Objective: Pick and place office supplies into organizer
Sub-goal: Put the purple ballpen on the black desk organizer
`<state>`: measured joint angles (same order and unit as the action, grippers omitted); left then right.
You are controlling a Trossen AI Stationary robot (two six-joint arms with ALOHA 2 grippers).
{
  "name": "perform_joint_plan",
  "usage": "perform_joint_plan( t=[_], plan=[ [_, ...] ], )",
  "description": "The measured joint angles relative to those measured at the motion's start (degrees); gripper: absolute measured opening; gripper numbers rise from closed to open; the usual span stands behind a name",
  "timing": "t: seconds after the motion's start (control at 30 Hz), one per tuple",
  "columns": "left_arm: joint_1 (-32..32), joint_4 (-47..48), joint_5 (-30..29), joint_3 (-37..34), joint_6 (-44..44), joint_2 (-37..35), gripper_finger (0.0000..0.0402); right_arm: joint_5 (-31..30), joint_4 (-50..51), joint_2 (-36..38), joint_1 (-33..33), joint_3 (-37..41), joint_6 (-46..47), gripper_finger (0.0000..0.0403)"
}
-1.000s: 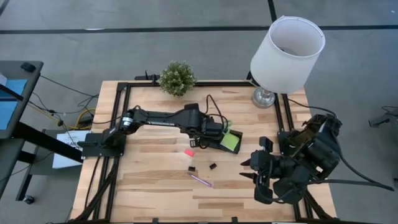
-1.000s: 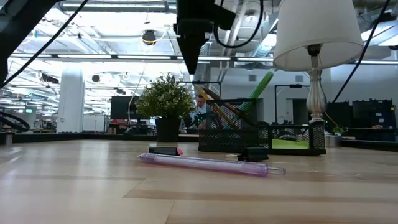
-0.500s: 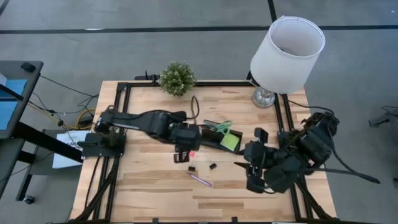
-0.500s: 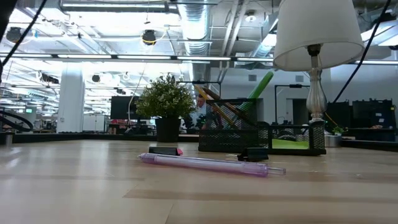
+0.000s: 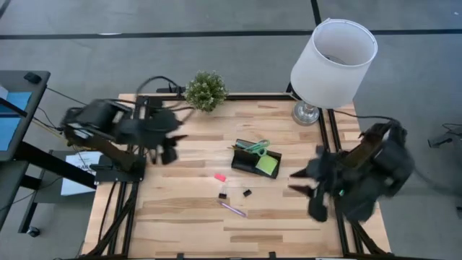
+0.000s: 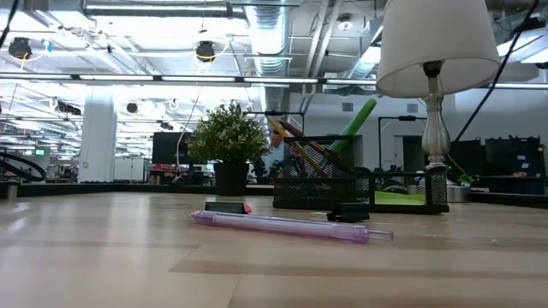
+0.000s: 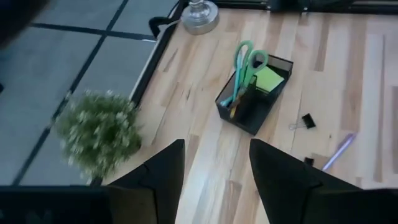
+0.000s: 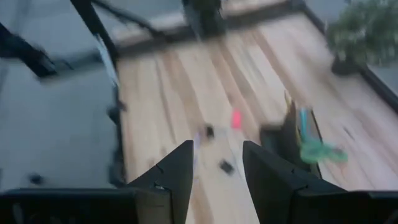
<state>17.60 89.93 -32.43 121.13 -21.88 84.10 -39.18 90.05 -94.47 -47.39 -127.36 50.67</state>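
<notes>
- Organizer (image 5: 255, 159) stands mid-table, well apart from both grippers and roughly between them. It already holds the green-handled scissors (image 5: 254, 148) and the lime-green sticky-note pad (image 5: 268, 165).
- Left out on the wood, on the side of the organizer away from the lamp (image 5: 332, 54): pink eraser (image 5: 219, 177), two black binder clips (image 5: 247, 192), purple pen (image 5: 233, 209). None is touched by a gripper.
- Left gripper (image 7: 211, 180) is raised near the potted plant (image 5: 206, 90), fingers apart, nothing between them. Right gripper (image 8: 214, 168) is raised at the opposite table edge, fingers likewise parted and empty.
- Risk, in my judgement: the pen is round and may roll off a poor pinch; the clips are small and lie close to the eraser, so a descent could knock a neighbour aside.
- Risk: either arm swinging in could clip the plant or the lamp.
- View difference: the low view shows pens and pencil standing upright in the organizer's raised back section, which the high view does not reveal; neither gripper appears there.
</notes>
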Motion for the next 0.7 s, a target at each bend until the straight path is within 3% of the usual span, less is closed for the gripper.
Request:
perform_joint_plan(
  t=[0.17,0.3,0.37,0.53,0.7],
  plan=[
    [3.3,-1.0,-5.6,-17.9,-8.6,-14.8,0.0174,0.7,-0.1,-0.4,-1.0,15.9,14.9,0.0131],
    [5.2,-13.1,-7.3,-34.8,-14.6,-25.5,0.0174,5.7,-5.2,-0.5,0.5,28.1,27.7,0.0131],
    [5.5,-22.5,-6.6,-42.6,-13.3,-29.7,0.0174,9.0,-14.1,-0.4,1.5,33.8,25.7,0.0131],
    [5.5,-41.1,-3.9,-57.2,-6.5,-36.7,0.0174,14.0,-47.4,-0.5,5.3,47.5,12.1,0.0131],
    [5.5,-45.2,-2.2,-63.2,-7.3,-38.5,0.0174,15.3,-62.0,-0.5,9.9,58.1,11.9,0.0131]
  ],
)
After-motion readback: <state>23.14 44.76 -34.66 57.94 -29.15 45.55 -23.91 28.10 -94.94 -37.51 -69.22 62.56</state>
